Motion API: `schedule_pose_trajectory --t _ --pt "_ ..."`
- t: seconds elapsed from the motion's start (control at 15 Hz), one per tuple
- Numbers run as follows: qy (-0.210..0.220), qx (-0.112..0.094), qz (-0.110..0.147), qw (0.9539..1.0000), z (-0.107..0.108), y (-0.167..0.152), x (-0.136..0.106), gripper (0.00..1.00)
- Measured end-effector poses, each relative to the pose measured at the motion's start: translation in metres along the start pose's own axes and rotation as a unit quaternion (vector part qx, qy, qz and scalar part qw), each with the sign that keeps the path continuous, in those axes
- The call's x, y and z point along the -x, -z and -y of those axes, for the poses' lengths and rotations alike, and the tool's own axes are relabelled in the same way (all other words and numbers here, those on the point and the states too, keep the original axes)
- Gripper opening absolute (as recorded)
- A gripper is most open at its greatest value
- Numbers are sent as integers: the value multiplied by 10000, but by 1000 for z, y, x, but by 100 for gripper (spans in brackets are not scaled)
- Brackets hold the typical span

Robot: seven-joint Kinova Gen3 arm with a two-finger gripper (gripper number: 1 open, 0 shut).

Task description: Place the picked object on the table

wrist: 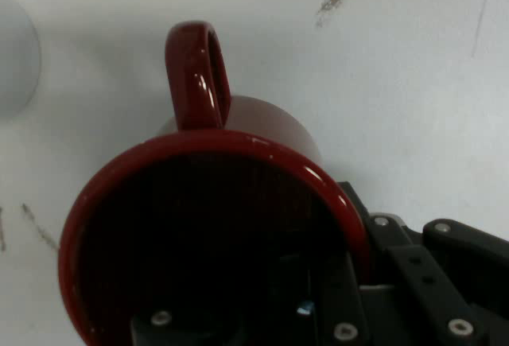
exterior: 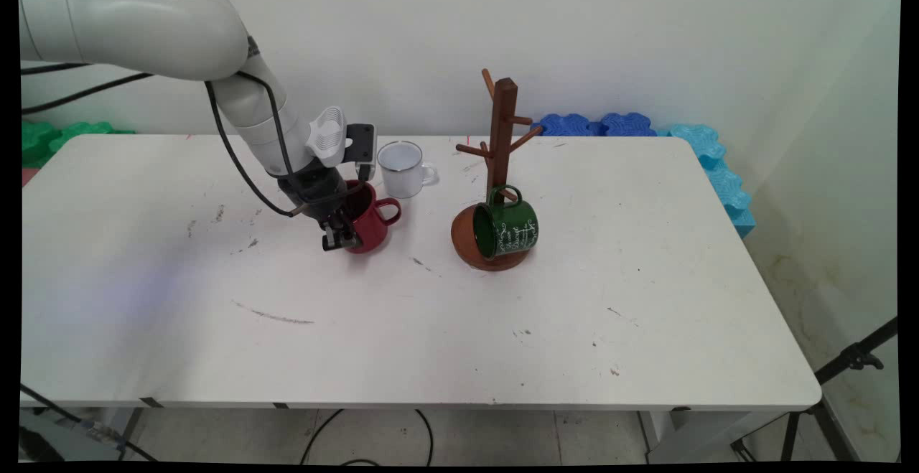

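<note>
Even, bright light; your bench (exterior: 502, 329) reads near-white with soft shadows under the red mug (exterior: 370, 223) and the mug tree (exterior: 495, 193). Hand view: mug rim sharp enough, a small glint on its handle, interior dark.

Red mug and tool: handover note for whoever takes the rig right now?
Tool: shut on the red mug's rim, one finger inside, one outside. The mug is upright, handle towards the mug tree.
White mug: upright on the table, just behind the red one.
Green mug: hung low on the mug tree, over its base.
Done: green mug on the tree. Left: red and white mugs off it.
</note>
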Motion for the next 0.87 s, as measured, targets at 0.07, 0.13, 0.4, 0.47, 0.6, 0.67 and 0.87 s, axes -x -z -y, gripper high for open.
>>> schedule_pose_trajectory --t 0.07,0.13,0.4,0.47,0.6,0.67,0.87 --pt "-13 13 -3 10000 1 -1 0 0" --pt "-22 21 -10 10000 1 -2 0 0" --pt "-40 24 -36 10000 3 -4 0 100" --pt "-41 20 -42 10000 3 -4 0 100" --pt "-36 25 -63 10000 3 -5 0 100" --pt "-34 36 -79 10000 3 -5 -1 100" --pt "-31 67 -147 9999 2 -3 -2 100"
